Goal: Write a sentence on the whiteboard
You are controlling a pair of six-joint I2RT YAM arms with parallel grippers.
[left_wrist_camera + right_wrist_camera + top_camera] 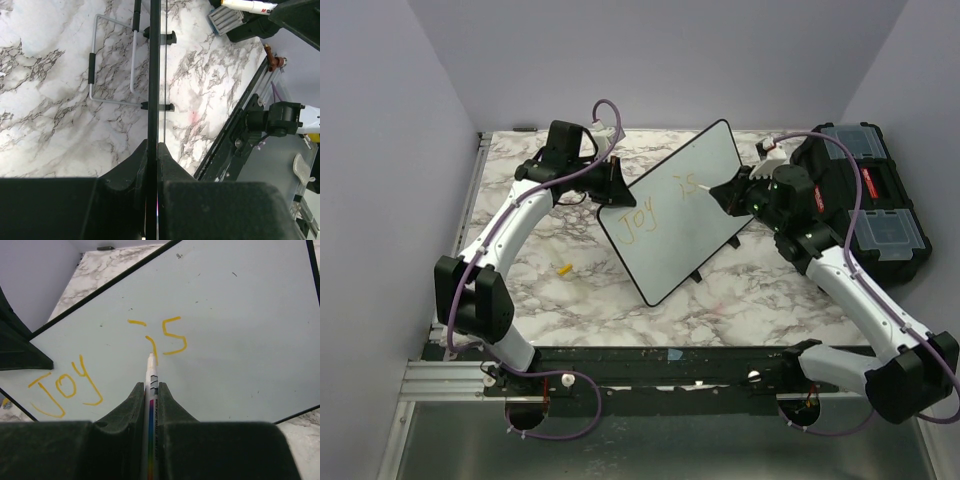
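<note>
The right claw was clamped on a marker. The marker's tip was right at the "i" on the whiteboard. The left claw was squeezed shut on the board's thin black edge. The board sat in the middle of the marble tabletop. The sentence said "Joy is" in yellow. A black toolbox sat on the right.

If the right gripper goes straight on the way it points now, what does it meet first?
The whiteboard: the marker in the right gripper aims at the "is" of the sentence, its tip at or just off the surface.
</note>
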